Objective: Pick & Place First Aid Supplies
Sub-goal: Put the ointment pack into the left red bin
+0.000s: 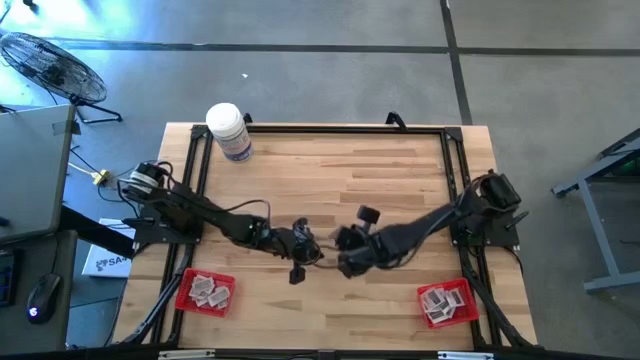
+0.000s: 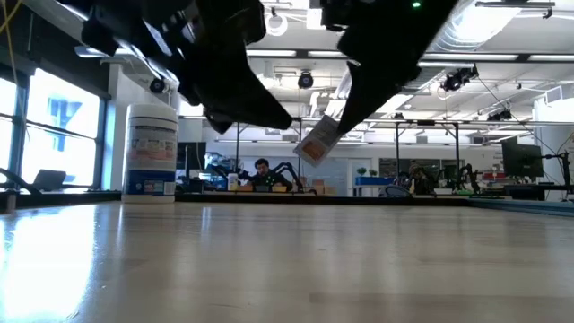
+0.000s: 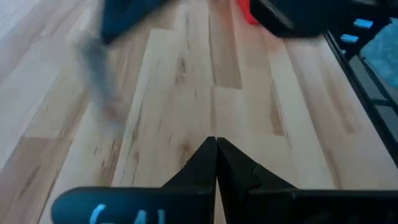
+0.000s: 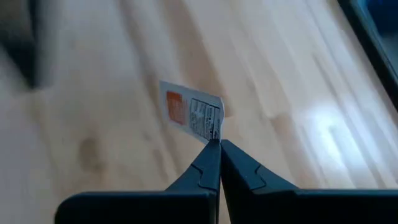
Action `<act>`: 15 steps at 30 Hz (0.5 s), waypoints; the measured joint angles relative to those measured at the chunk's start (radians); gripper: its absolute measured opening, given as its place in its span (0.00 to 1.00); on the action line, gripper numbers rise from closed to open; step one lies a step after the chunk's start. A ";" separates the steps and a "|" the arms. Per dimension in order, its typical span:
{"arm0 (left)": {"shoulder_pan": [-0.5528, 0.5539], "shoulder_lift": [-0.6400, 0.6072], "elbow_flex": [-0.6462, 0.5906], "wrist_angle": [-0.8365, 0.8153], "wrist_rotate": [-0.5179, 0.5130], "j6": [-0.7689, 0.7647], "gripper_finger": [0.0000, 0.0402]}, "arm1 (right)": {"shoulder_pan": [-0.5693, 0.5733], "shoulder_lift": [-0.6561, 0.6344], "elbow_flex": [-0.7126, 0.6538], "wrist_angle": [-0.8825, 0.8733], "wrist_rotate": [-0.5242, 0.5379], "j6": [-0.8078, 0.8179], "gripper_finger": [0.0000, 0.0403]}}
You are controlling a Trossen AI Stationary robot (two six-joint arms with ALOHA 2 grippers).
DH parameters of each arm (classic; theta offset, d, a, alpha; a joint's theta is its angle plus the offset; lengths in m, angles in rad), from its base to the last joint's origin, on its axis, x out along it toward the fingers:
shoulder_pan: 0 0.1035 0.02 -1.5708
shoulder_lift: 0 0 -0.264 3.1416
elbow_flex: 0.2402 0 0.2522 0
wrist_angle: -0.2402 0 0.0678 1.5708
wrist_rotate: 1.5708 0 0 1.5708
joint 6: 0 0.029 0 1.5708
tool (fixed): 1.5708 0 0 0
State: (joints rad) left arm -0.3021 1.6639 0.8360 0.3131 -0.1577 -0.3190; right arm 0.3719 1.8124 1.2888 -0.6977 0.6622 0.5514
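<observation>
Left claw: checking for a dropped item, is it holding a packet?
No. The left wrist view shows the left claw shut on nothing, only bare table beyond its tips.

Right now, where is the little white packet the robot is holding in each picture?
High view: not visible among the two arms at table centre.
Low view: packet hangs mid-picture, above the table.
Left wrist view: not in it.
Right wrist view: pinched at right hand.
Shared landmark: wooden table.

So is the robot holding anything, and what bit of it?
Yes. The right tool pinches one small white packet by its edge, up off the table. The left tool is shut on nothing.
</observation>
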 joint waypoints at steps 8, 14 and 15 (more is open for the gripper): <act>0.002 0.064 0.001 0.048 -0.057 -0.011 0.04 | 0.084 0.000 -0.070 0.059 0.073 -0.042 0.00; 0.002 0.088 0.002 0.129 -0.092 -0.025 0.23 | 0.110 0.000 -0.094 0.125 0.066 -0.036 0.00; 0.002 0.088 0.002 0.133 -0.111 -0.021 0.27 | 0.114 0.000 -0.094 0.125 0.065 -0.036 0.00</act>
State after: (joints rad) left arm -0.3004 1.7519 0.8383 0.4456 -0.2682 -0.3395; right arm 0.4854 1.8126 1.1950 -0.5722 0.7276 0.5152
